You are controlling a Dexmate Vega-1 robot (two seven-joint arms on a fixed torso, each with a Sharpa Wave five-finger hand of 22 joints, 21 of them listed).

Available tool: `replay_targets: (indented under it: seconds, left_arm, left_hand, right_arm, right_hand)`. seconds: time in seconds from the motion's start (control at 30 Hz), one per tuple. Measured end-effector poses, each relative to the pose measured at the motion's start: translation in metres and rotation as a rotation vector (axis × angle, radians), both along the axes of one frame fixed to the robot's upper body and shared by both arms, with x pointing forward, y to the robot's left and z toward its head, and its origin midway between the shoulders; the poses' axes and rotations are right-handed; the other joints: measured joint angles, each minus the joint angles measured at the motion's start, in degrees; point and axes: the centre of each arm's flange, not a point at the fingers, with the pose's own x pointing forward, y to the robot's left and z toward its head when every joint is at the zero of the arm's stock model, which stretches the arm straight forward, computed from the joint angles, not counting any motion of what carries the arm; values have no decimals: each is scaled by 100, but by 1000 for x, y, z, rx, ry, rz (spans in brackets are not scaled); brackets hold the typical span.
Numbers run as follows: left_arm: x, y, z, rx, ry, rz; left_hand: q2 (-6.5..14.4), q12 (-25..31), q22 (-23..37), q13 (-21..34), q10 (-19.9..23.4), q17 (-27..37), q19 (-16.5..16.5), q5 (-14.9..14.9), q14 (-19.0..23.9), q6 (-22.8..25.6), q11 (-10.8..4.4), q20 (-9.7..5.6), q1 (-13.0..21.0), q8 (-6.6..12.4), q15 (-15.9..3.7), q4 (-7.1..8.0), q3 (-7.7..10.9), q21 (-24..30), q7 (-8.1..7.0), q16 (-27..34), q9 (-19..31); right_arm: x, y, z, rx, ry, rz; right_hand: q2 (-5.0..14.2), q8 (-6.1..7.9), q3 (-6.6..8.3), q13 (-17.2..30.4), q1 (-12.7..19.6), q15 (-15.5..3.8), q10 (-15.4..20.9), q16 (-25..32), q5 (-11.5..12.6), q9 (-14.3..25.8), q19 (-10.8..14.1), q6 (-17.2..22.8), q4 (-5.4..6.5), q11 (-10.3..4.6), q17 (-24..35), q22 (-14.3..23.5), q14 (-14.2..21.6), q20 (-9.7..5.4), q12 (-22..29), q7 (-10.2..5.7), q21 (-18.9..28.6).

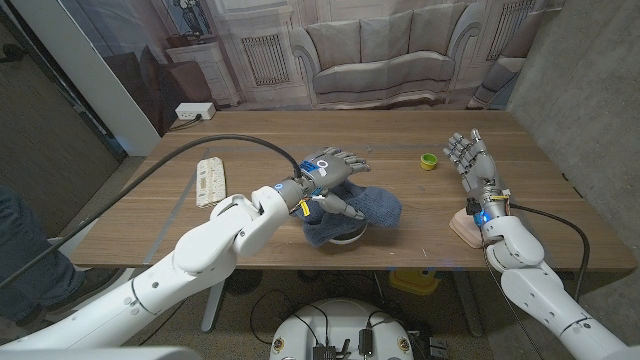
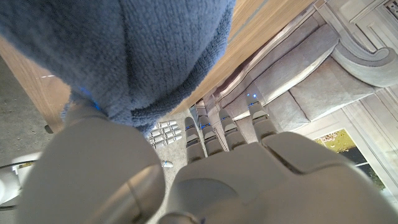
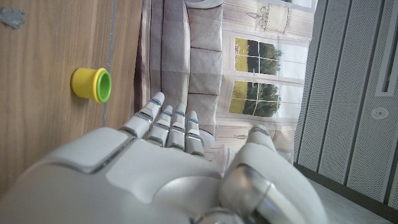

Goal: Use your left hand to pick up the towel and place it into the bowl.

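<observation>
Under the left robot hand, the blue towel lies heaped in and over the bowl.

The left robot hand hovers just above the towel with fingers stretched out and apart, holding nothing; this suggests the cloth is already released, though folds spill past the bowl's rim onto the bench. The right robot hand is held thumb side up above the table, well off to the side, fingers extended and empty, apparently parked clear of the work. A small yellow-green cup sits just beside it, and a white power strip lies beyond the left arm.
</observation>
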Motion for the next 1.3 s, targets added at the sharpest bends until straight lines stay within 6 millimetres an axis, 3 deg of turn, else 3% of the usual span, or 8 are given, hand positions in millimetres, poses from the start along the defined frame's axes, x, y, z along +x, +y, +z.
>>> replay_targets:
  seconds: [0.87,1.3]
  left_arm:
    - [-10,0,20,-22,-108,-54]
    - [-13,5,42,-59,-139,-66]
  left_hand:
    - [91,44,-15,-54,122,0,22,44,123,49,-61,-22,-180,0,0,88,-87,44,11,21,-1]
    - [137,44,-14,-80,164,-27,75,87,180,90,-20,-31,-225,45,-4,111,-111,44,12,44,-14]
  right_arm:
    - [-3,1,1,6,-17,0]
    - [-3,3,12,-3,-33,-1]
  right_hand:
    - [39,0,16,0,-39,0,0,-22,0,0,0,0,-16,0,0,0,0,0,0,0,-29]
    - [38,0,-8,0,-38,0,0,-22,0,0,0,0,-41,0,0,31,0,0,0,0,-29]
